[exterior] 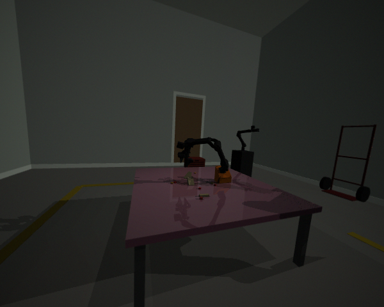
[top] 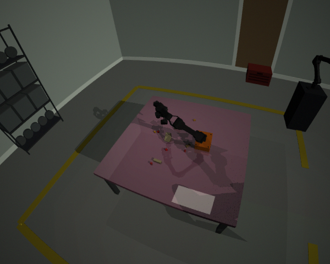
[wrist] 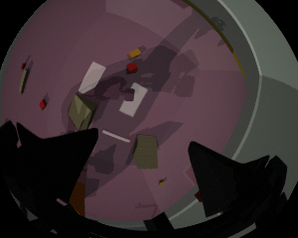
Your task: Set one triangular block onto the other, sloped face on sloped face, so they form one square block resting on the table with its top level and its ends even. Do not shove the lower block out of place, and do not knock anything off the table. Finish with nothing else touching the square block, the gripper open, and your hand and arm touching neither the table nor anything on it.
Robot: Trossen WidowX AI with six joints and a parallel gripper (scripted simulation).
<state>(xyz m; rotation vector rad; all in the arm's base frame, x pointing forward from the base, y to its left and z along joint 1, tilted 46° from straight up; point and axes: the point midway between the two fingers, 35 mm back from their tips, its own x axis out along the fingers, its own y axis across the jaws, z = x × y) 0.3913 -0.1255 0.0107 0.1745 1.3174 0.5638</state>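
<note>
Hovering above the table (top: pixel 131 167) (exterior: pixel 159 214) (wrist: pixel 214 104), hand (top: pixel 160 117) (exterior: pixel 184 162) (wrist: pixel 144 141) is wide apart, nothing gripped. Wrist view: one triangular block (exterior: pixel 188 174) (wrist: pixel 146 151) sits below, framed between the fingertips; the other triangular block (top: pixel 168 137) (exterior: pixel 190 181) (wrist: pixel 82 111) is off by one finger. Blocks apart, not mated. A red cube (top: pixel 158 131) (exterior: pixel 175 181) (wrist: pixel 132 67) and yellow piece (top: pixel 154 131) (exterior: pixel 171 182) (wrist: pixel 134 53) lie near the hand's footprint. Top shows a shelf rack (top: pixel 38 80) well away from the hand, absent from exterior; exterior alone shows the hand truck (exterior: pixel 351 157).
</note>
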